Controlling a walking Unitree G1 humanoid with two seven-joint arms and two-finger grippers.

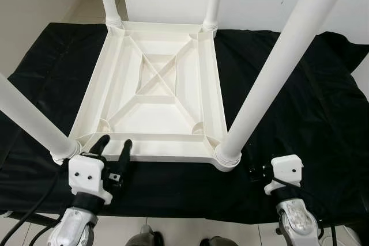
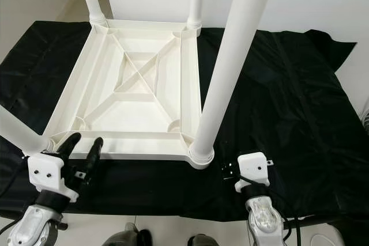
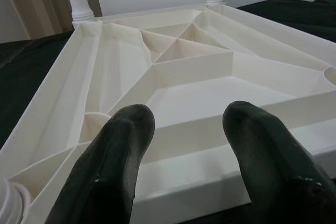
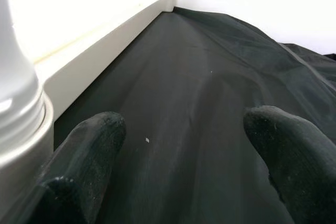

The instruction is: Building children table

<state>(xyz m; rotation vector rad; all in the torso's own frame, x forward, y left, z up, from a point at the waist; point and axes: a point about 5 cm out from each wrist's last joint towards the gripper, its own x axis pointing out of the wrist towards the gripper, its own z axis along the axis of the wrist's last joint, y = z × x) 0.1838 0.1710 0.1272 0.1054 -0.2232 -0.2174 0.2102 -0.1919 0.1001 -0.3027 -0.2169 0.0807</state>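
left eye view gives us the white plastic children's table (image 1: 155, 90) lying upside down at the centre of a black cloth (image 1: 300, 113), its ribbed underside facing up and four white legs standing in the corner sockets. the near right leg (image 1: 277, 67) rises at 4 o'clock of the tabletop, the near left leg (image 1: 29, 120) at 8 o'clock, the two far legs at 11 and 1 o'clock.

we judge it light, stiff and rather smooth, so it may slide on the cloth if pushed. the best holds look like the near rim or a leg just above its socket collar (image 1: 228, 158); the long legs would lever against the sockets if pulled sideways.

our left gripper (image 1: 114, 149) sits at 7 o'clock, fingers spread, tips at the near rim, pinching nothing. our right gripper (image 4: 178, 145) rests at 5 o'clock, just beside the near right socket, fingers wide apart over bare cloth.

the tall near legs stand between us and the far corners, and the cloth is wrinkled at 3 o'clock.
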